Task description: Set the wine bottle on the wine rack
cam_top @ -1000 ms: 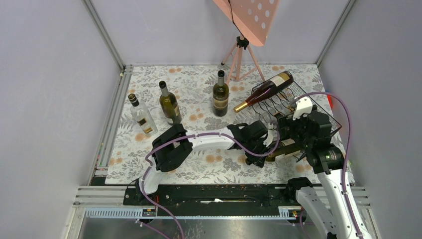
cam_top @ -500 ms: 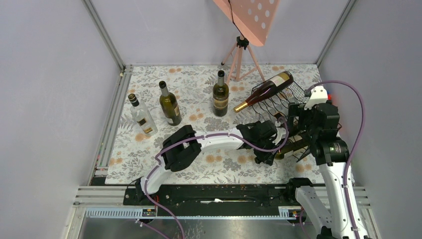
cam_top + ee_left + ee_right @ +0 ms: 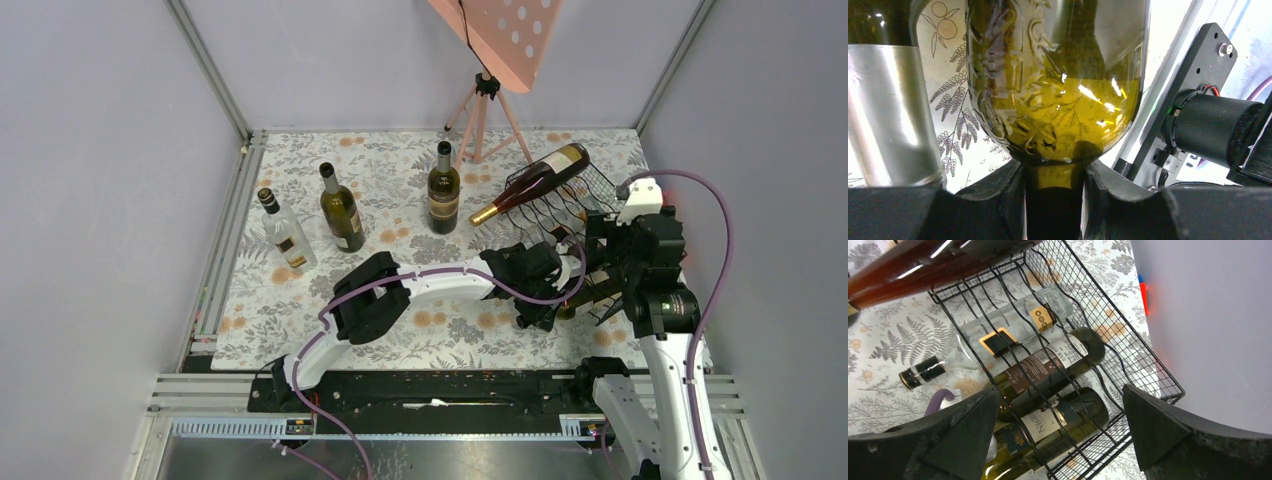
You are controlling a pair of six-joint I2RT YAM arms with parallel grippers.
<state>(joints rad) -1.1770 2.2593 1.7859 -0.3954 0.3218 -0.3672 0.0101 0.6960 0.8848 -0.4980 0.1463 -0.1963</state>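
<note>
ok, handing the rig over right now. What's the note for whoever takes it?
Left gripper: shut on the neck of the green wine bottle.
Right gripper: open, empty, above the wine rack.
Bottle: appears to lie in the rack's lower tier, next to a dark bottle and a clear bottle. Full seating is unclear. A red bottle lies on top.
Done: bottle brought to the rack.
Left: confirm it sits in a cradle, probably open the left gripper, back out.
</note>
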